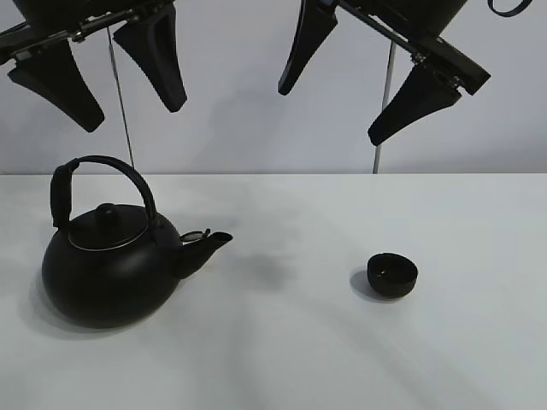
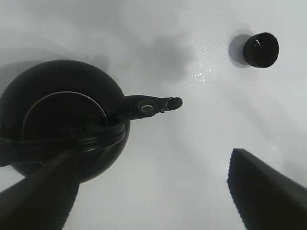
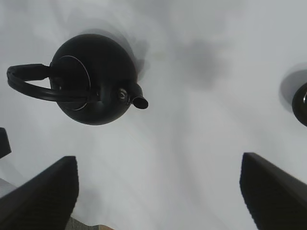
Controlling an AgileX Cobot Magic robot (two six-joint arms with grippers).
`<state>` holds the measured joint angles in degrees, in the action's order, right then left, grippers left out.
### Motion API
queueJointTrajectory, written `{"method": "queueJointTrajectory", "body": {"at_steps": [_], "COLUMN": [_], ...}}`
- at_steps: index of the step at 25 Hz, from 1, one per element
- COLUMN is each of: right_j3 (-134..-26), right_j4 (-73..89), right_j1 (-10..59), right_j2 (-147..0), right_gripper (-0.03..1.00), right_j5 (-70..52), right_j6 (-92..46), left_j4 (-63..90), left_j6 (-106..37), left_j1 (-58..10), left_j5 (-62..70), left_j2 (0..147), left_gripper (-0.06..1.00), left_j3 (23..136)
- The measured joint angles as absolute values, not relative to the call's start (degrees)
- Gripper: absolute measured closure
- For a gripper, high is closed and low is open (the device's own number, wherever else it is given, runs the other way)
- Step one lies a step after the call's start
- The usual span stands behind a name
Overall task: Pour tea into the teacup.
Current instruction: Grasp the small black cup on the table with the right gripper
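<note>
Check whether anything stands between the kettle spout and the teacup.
Nothing visible does. Only bare table lies between the kettle spout and the teacup; the left gripper and right gripper hang open above it.

No readable text, labels or numbers

i have both arms held high, along the top edge of the high view. my left end effector (image 1: 132, 113) sits in the upper left of the frame, its two dark fingers (image 1: 64, 85) spread wide and pointing down, gripping nothing. my right end effector (image 1: 332, 115) hangs in the upper right, rolled so that its inner finger (image 1: 303, 47) ends higher than its outer finger (image 1: 419, 98); its jaws are also wide apart and empty. in the left wrist view the fingertips (image 2: 261, 189) fill the lower corners, and in the right wrist view the fingertips (image 3: 271, 191) do too, with a broad gap between.
</note>
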<state>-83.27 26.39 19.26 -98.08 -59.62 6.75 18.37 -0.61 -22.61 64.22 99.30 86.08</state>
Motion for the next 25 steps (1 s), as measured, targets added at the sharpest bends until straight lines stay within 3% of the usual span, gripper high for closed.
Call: {"method": "queueJointTrajectory", "body": {"at_steps": [11, 17, 25], "right_j3": [-83.27, -82.02, -72.65], "right_j4": [12.76, 0.0, -2.06], "right_j1": [19.26, 19.26, 19.26], "right_j2": [-98.08, -101.53, -105.85], "right_gripper": [0.34, 0.34, 0.34], "right_j5": [-60.33, -60.21, -47.82], "right_j6": [-4.59, -2.51, -1.98], "left_j4": [18.37, 18.37, 18.37], "left_j6": [-0.61, -0.61, -0.61], "left_j1": [-22.61, -22.61, -22.61], "left_j5": [64.22, 64.22, 64.22], "left_j2": [99.3, 99.3, 99.3], "left_gripper": [0.33, 0.33, 0.33], "left_j3": [86.08, 86.08, 86.08]}}
